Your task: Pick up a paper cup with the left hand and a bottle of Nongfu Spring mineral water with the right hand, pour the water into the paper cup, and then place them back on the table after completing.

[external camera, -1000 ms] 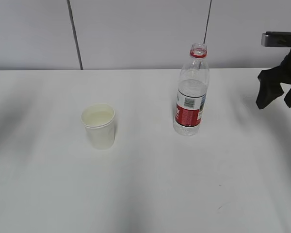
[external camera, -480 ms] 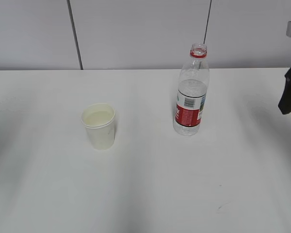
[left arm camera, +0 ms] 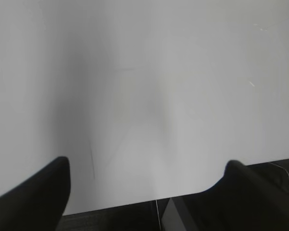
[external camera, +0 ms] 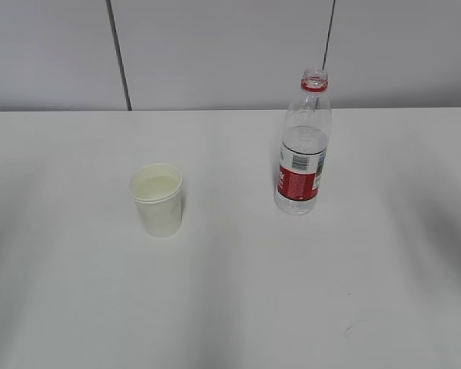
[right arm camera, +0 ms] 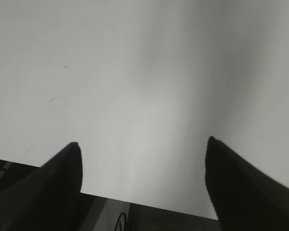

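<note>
A white paper cup (external camera: 158, 199) stands upright on the white table (external camera: 238, 292), left of the middle, with water in it. A clear Nongfu Spring bottle (external camera: 301, 148) with a red label and no cap stands upright to its right, part full of water. Neither arm shows in the exterior view. In the left wrist view my left gripper (left arm camera: 147, 166) is open and empty over bare table near the table's edge. In the right wrist view my right gripper (right arm camera: 142, 144) is open and empty, also over bare table at the edge. Cup and bottle are out of both wrist views.
A grey panelled wall (external camera: 215, 54) runs behind the table. A small dark scuff mark (external camera: 347, 329) lies on the table at the front right. The table's front edge (right arm camera: 149, 207) shows in both wrist views with dark floor below.
The right arm has drawn back to the right and left the exterior view. The cup and bottle have not moved.
</note>
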Controlling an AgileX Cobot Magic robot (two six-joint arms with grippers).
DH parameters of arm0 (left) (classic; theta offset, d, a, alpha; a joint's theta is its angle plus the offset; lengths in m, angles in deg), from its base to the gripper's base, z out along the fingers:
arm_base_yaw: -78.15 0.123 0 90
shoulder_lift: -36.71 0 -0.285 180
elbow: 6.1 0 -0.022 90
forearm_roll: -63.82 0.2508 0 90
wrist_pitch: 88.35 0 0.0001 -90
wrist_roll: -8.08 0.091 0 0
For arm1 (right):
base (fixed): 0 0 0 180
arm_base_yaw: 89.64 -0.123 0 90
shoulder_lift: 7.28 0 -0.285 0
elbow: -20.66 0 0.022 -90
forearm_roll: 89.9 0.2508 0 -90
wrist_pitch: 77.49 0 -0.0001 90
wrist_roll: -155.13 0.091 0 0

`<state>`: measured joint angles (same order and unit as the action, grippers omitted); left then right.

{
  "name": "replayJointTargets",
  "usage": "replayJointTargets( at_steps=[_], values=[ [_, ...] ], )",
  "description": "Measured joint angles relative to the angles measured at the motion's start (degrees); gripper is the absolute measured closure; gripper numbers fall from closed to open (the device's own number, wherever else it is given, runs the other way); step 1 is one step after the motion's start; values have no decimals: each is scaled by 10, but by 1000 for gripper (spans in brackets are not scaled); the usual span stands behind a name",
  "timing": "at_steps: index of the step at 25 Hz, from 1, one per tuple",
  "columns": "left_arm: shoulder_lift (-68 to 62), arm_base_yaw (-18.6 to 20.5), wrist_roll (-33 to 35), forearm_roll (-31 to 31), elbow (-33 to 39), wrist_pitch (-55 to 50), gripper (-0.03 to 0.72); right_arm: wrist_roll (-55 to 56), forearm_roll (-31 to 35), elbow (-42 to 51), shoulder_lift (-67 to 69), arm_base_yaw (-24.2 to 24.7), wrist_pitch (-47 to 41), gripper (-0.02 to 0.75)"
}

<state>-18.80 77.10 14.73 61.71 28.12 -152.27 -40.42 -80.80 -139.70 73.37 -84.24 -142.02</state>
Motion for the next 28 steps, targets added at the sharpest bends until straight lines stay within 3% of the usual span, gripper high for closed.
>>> replayJointTargets(
  at_steps=[14, 28],
  values=[
    [210, 0, 0, -3, 73, -54, 118, -12, -2, 139, -273, 0, 0, 150],
    [335, 0, 0, -3, 74, -70, 137, 10, -16, 284, -456, 0, -2, 151]
  ],
)
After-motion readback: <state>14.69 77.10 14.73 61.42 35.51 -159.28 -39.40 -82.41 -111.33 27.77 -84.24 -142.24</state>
